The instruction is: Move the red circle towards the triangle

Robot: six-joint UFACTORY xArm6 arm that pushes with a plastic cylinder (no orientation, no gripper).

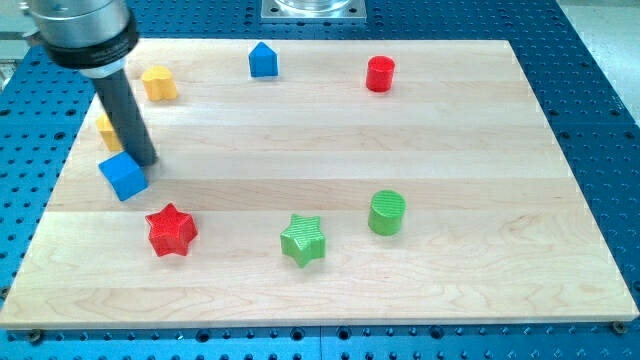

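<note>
The red circle (380,74) stands near the view's top, right of centre. A blue block with a pointed top (263,60) sits to its left near the top edge. My tip (146,161) is at the view's left, just above and touching or almost touching a blue cube (124,176). The rod partly hides a yellow block (107,131) behind it, whose shape I cannot make out. My tip is far to the left of the red circle.
A yellow block (159,83) sits at the top left. A red star (171,230) lies at the lower left, a green star (303,239) at the bottom centre, a green cylinder (386,212) to its right. The wooden board (480,280) rests on a blue perforated table.
</note>
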